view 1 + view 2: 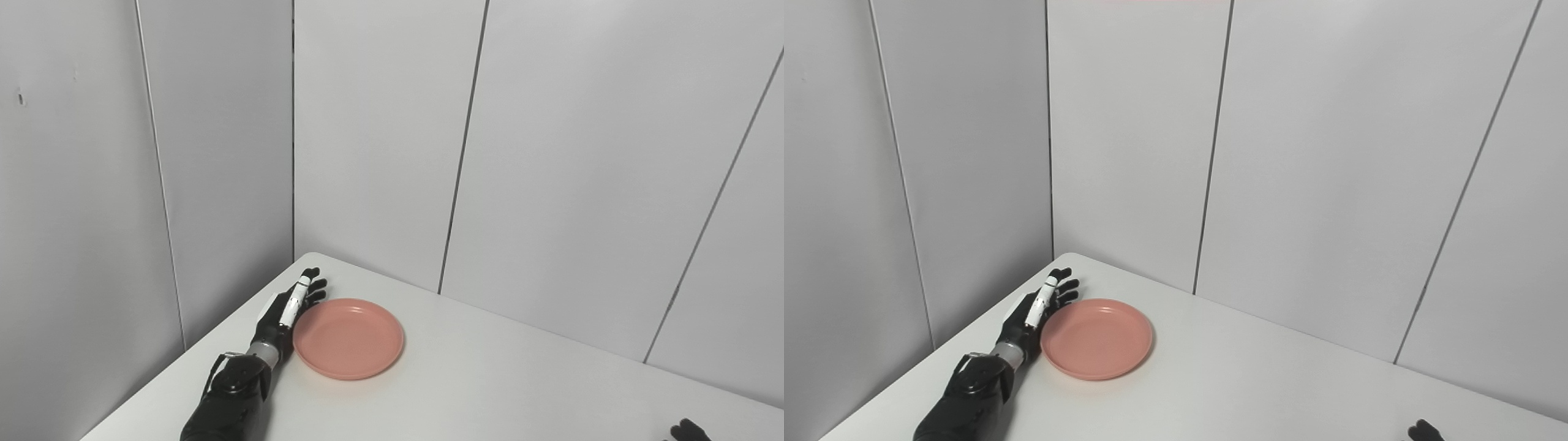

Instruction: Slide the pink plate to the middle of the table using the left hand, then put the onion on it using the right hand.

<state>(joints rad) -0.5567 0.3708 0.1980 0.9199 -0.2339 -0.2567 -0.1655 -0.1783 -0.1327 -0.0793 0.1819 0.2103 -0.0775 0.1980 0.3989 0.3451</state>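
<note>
Left hand (286, 315) lies edge-on along the near-left rim of the pink plate (349, 338), with the fingers (308, 286) stretched out straight toward the back corner and holding nothing. From where I stand the side of the hand looks to be touching the rim, or as near as makes no difference; I can't swear to contact. The forearm runs up from the bottom left, so the whole hand sits on the plate's outer side, between it and the table (502, 380) edge by the left wall.

That's the relation that counts. The plate sits well over in the far-left corner of the table, and the open middle lies off to its right and a little nearer. With the hand flat against the left rim, a sweep to the right would push the plate straight that way. I'd judge the slide is only about to begin, since the plate is nowhere near the middle.

Down at the bottom right, only a dark tip of the right hand (689, 430) pokes into view; I can't tell whether it is spread or closed. No onion shows in either view, so it must lie outside what can be seen.
</note>
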